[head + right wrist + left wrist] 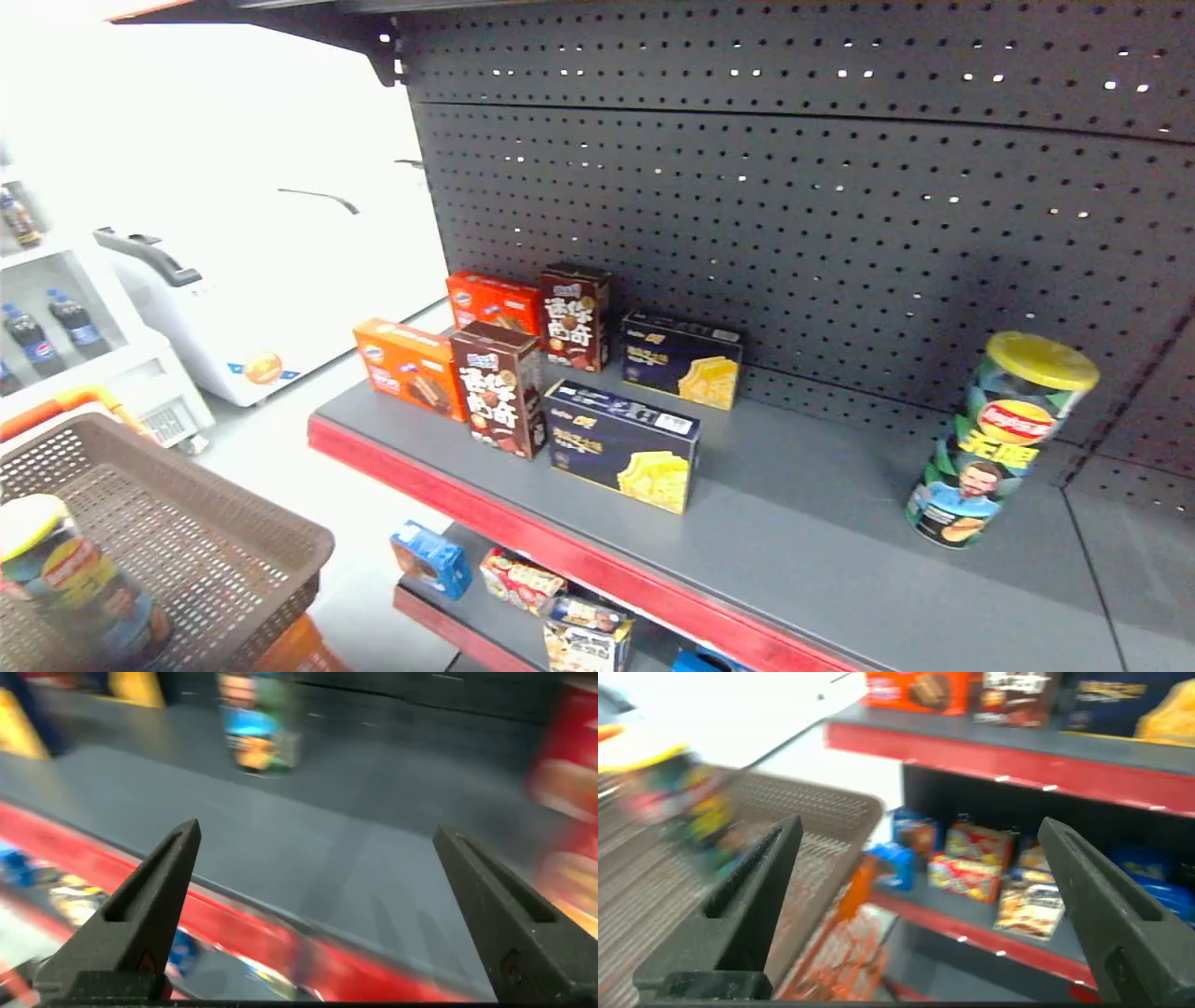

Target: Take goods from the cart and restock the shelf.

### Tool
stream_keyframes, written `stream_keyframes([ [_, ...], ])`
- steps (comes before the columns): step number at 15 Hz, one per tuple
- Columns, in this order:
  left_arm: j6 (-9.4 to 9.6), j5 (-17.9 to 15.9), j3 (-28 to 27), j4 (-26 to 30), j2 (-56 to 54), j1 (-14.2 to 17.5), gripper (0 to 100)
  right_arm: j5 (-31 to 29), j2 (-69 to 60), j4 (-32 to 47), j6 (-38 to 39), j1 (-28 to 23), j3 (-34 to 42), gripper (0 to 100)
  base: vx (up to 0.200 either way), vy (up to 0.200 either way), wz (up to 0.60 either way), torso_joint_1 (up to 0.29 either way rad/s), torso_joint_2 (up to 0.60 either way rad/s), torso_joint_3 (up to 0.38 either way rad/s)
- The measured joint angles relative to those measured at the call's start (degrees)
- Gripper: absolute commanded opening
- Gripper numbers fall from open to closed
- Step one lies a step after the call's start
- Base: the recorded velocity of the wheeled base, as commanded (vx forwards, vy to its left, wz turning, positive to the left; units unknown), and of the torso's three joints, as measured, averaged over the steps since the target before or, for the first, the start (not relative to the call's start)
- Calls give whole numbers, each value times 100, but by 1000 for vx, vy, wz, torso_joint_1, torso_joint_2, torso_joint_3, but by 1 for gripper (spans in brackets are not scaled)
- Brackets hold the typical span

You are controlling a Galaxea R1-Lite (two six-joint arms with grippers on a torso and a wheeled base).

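The left gripper point(920, 831) is seen spread wide, with nothing caught between its fingers. Beyond it the lower shelf point(971, 919) is picked out, loaded with small packets point(976, 863).

Over in the head view, a brown basket point(233, 541) is found at the robot's left. A yellow-lidded chip can point(65, 588) is stood upright inside it, well apart from the shelf point(803, 523).

The right gripper point(316, 833) is opened just as wide and is likewise empty. It is held just in front of the shelf's red front edge point(234, 924).

On the grey shelf board a second chip can point(1004, 439) is stood upright toward the right, near the black pegboard back point(840, 215).

The left end of the board is taken up by boxes, set out in two rows:
- Two orange boxes point(411, 366) are laid at the far left.
- Two brown boxes point(499, 387) are stood upright next to them.
- Two dark blue boxes point(624, 443) are placed on the inner side.

A wide stretch of bare board is left between these boxes and the second chip can.
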Motion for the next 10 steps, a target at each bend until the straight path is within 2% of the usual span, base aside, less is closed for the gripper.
stream_keyframes([
  [5,-5,2,0,0,0,0,100,0,0,-2,0,0,0,100,0,0,600,2,4,3],
  [10,9,-2,0,5,0,-7,100,0,0,-5,5,0,0,100,0,0,0,0,0,0],
])
